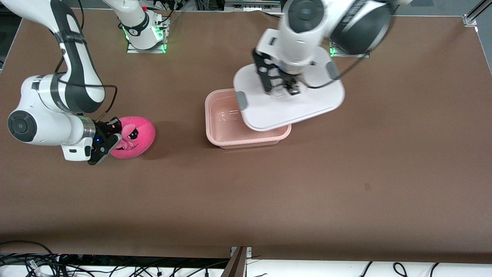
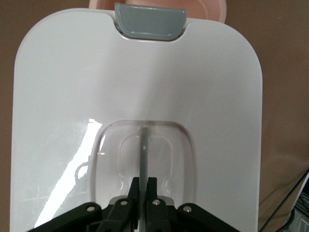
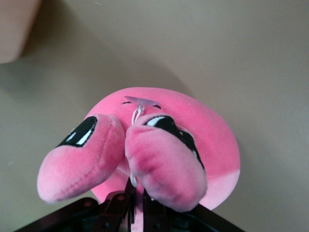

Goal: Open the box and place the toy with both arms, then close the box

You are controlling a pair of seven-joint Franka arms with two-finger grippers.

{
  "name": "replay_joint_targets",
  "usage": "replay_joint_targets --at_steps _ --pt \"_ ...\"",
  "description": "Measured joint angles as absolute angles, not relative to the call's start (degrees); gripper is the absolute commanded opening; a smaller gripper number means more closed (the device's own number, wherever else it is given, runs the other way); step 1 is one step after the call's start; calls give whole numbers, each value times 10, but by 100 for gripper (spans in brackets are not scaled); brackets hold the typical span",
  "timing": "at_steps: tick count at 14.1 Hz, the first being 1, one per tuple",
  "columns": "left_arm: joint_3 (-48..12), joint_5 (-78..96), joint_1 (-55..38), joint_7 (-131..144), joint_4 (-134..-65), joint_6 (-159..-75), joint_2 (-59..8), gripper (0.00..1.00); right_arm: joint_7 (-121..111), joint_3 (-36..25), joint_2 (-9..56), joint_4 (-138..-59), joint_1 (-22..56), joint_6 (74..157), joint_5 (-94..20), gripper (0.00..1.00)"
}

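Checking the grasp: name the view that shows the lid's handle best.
Left wrist view: the lid fills it, the left gripper shut on its recessed grey handle. The front view hides the handle under that gripper. The right wrist view shows none.

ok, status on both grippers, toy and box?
Left gripper shut on lid handle, lid held over open box. Right gripper shut on toy, held above table. Nothing in the way.

One pale pink rounded plastic tub (image 1: 230,134) and one white lid with grey clips (image 1: 319,104). One hot-pink plush toy (image 1: 140,134). Two white robot arms.
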State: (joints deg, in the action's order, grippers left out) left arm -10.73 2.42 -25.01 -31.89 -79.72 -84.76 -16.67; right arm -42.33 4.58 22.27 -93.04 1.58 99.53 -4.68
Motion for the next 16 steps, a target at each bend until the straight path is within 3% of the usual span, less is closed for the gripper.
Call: replay_joint_targets --at_steps 3,8,16 --pt "-105 25 -151 -364 -769 -758 -149 0 -426 113 212 -870 17 928 -45 0" --pt "-104 31 -51 -423 -737 -675 -144 0 -424 227 210 -856 53 919 41 0" --pt "-102 18 1 -455 -737 -665 -159 0 -325 234 217 -839 198 925 138 0"
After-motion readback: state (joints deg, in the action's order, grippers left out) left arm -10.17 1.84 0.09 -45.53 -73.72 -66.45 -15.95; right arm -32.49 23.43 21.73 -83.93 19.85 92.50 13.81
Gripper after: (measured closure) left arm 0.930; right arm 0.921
